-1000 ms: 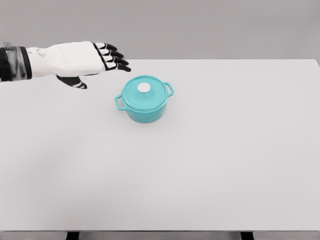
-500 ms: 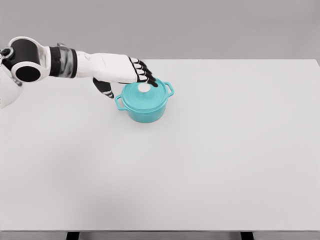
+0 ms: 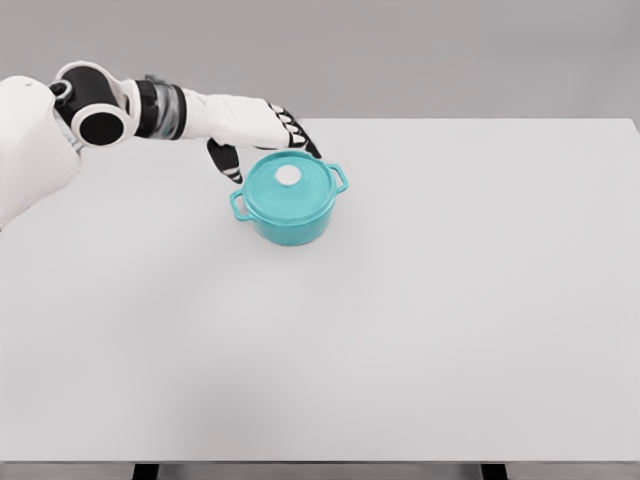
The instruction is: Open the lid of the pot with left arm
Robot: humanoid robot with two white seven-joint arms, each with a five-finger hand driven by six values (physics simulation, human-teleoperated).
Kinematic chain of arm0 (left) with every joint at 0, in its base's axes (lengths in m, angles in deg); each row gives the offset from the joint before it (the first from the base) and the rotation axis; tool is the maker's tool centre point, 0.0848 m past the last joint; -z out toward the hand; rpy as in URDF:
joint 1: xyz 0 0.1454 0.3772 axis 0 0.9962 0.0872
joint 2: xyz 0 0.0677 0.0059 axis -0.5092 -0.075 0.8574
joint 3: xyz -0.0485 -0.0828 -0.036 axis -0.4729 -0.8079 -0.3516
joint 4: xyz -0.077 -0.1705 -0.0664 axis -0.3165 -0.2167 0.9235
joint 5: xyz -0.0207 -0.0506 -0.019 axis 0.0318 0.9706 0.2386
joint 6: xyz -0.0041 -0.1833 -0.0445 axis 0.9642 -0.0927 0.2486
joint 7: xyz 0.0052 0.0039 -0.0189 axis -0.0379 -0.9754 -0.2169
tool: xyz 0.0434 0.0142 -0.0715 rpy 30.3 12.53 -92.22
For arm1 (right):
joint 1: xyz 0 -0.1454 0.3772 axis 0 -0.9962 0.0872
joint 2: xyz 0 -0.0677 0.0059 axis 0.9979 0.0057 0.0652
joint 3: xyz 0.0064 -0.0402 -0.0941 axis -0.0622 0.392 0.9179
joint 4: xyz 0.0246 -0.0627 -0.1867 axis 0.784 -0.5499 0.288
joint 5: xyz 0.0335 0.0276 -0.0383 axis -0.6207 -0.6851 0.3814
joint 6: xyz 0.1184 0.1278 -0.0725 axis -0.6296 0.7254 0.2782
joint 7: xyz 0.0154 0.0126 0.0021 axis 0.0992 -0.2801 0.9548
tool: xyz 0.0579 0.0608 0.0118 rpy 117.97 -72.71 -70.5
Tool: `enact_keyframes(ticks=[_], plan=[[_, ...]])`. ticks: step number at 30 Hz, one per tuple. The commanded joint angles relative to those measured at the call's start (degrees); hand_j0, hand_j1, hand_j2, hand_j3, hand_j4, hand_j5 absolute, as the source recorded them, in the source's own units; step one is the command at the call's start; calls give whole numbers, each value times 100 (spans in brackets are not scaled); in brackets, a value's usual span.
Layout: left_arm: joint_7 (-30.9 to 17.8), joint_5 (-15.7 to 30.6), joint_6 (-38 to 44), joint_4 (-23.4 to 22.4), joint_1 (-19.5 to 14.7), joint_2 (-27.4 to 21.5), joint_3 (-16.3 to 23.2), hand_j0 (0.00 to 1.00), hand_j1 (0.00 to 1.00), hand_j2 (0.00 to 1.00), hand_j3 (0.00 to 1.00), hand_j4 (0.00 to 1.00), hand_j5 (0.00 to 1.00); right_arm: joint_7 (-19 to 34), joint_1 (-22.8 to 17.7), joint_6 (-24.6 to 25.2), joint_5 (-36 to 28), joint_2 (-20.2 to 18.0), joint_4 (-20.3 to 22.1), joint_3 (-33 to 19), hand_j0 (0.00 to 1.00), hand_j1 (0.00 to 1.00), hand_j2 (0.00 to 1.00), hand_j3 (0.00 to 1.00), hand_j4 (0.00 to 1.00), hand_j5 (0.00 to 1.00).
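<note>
Lidded teal pot (image 3: 288,205) – handles lying lower-left to upper-right – sits upright; left hand (image 3: 262,130) hovers behind, fingers released.

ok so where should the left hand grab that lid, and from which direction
Probably by the small white knob at the centre of the teal lid. It is the only raised part, and it points straight up because the pot stands upright, so coming down from above with the fingers closing around it looks best. The left hand is just behind the lid.
</note>
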Motion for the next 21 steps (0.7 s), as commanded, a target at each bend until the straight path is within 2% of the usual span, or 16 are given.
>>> enact_keyframes(ticks=[1,13,18,21], plan=[[2,16,27,-107,0,88,170,87,87,87,87,87,87,1,0,-1,-1,-1,1,0,100,100,100,100,100,100],[2,16,27,-134,-79,238,206,86,86,86,86,86,86,1,0,-1,-1,-1,1,0,100,100,100,100,100,100],[2,16,35,-142,-70,282,241,82,82,82,82,82,82,1,0,-1,-1,-1,1,0,100,100,100,100,100,100],[2,-168,35,-204,-70,352,241,82,82,82,82,82,82,1,0,-1,-1,-1,1,0,100,100,100,100,100,100]])
